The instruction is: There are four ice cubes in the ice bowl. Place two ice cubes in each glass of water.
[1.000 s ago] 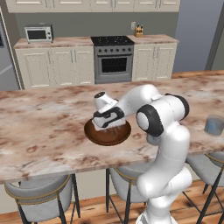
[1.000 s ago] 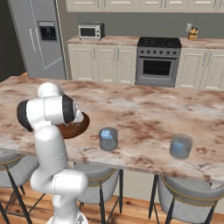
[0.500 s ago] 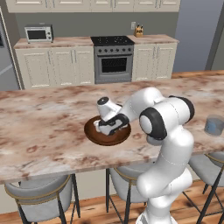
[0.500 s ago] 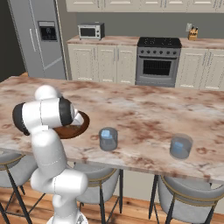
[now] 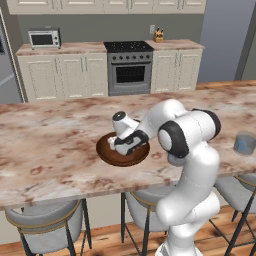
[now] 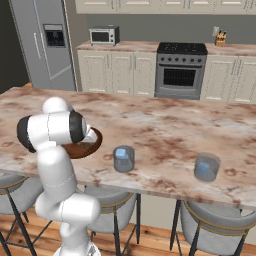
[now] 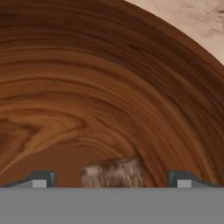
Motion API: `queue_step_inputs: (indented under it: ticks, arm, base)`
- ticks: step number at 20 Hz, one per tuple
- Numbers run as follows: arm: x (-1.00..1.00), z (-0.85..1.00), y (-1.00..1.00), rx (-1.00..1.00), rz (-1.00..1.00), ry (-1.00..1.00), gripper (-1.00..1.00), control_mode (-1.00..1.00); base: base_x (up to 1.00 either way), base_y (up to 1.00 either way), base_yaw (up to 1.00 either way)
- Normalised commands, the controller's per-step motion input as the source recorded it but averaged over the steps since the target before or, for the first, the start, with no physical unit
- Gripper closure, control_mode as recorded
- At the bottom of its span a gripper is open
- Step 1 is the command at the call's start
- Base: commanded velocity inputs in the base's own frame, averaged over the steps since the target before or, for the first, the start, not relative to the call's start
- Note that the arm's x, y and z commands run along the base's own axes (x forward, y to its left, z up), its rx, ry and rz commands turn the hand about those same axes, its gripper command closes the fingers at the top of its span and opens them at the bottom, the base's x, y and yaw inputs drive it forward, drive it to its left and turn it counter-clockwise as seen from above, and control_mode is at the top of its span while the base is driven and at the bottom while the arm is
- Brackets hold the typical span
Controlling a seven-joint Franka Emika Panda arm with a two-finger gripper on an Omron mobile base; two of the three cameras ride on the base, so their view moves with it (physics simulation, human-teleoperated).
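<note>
Reaching into the ice bowl (image 5: 106,154) on the island counter (image 5: 45,150), the wide-open gripper (image 7: 112,178) straddles an ice cube (image 7: 114,171); closing squarely around it should secure it.

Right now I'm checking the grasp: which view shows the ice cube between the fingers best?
The hand view: the ice cube sits between the open gripper fingertips. Both base views show the ice bowl, cube hidden by the arm.

Home kitchen: stove (image 5: 130,70), microwave (image 5: 44,38), fridge (image 6: 49,45), marble island (image 6: 165,130).
</note>
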Motion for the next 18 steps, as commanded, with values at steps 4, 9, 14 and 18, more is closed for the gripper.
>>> queue_step_inputs:
  ticks: [4, 9, 14, 18]
  arm:
    - [0.16, 0.0, 0.0, 0.0, 0.0, 0.0, -1.0, -1.0]
    - [0.0, -0.08, 0.0, 0.0, 0.0, 0.0, -1.0, -1.0]
    - [0.0, -0.12, 0.0, 0.0, 0.0, 0.0, -1.0, -1.0]
    - [0.0, -0.09, 0.0, 0.0, 0.0, -0.01, 1.0, -1.0]
  base:
    - [0.0, 0.0, 0.0]
    - [0.0, 0.0, 0.0]
    - [0.0, 0.0, 0.0]
    - [0.0, 0.0, 0.0]
